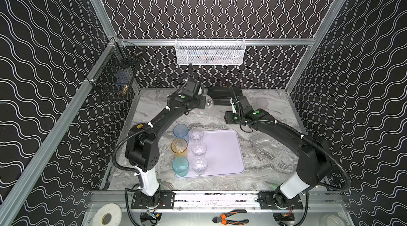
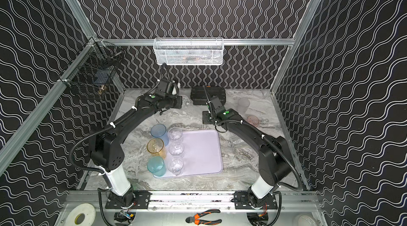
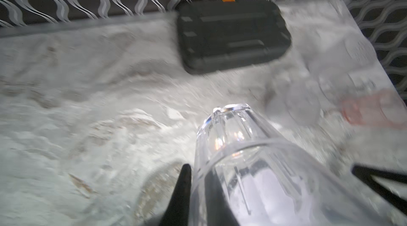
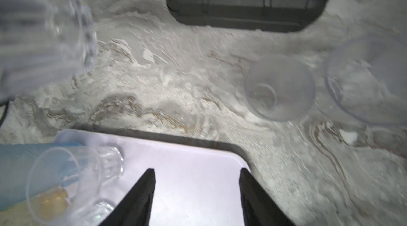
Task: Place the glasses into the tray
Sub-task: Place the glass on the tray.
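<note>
Six glasses stand upright along the left side of the tray [image 1: 222, 147], which lies on the bench [image 1: 264, 165]. Nearest my bases is the teal glass [image 1: 180, 165], then the amber glass [image 1: 179, 145], then the blue glass [image 1: 180, 131]. Three small clear glasses [image 1: 198, 147] stand in a row just beside them, toward the tray's middle. Right of the tray, partly under my right arm, a toppled clear glass [image 1: 259, 142] seems to lie on its side. Over the tray's far right corner my right end effector [image 4: 196, 176] hangs with its fingers apart and nothing between them (only lilac tray shows through the gap). Farther back, my left end effector [image 3: 198, 180] is clamped on the wall of a ribbed clear glass [image 3: 231, 139], held tilted above the bench near the black case [image 1: 222, 96] at the back wall. At the far right stand a pink glass [image 2: 252, 120] and, behind it, a frosted glass [image 1: 262, 103], both well apart from the tray.
</note>
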`<act>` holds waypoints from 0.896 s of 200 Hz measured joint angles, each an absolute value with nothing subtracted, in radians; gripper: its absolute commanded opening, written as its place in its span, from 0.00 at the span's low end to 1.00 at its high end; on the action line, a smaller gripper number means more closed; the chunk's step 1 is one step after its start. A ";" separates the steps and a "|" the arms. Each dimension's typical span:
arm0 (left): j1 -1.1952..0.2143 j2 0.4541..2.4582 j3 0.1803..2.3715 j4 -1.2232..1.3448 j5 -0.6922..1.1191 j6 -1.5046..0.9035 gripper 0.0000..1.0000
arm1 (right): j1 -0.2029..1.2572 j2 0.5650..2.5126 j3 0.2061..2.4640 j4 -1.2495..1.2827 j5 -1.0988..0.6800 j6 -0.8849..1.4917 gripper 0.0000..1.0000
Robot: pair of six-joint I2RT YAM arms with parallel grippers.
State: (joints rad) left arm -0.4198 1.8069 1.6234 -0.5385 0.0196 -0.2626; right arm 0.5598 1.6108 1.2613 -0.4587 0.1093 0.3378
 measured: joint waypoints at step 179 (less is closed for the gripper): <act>-0.647 1.933 1.518 -0.693 -0.005 -0.206 0.00 | 0.485 1.483 1.029 -0.486 -0.021 0.381 0.61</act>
State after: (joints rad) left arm -0.6468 1.9331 1.5177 -0.6930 -0.0048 -0.2058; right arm 0.4854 1.4826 1.0286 -0.4862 -0.0208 0.3805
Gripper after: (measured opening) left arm 0.125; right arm 0.614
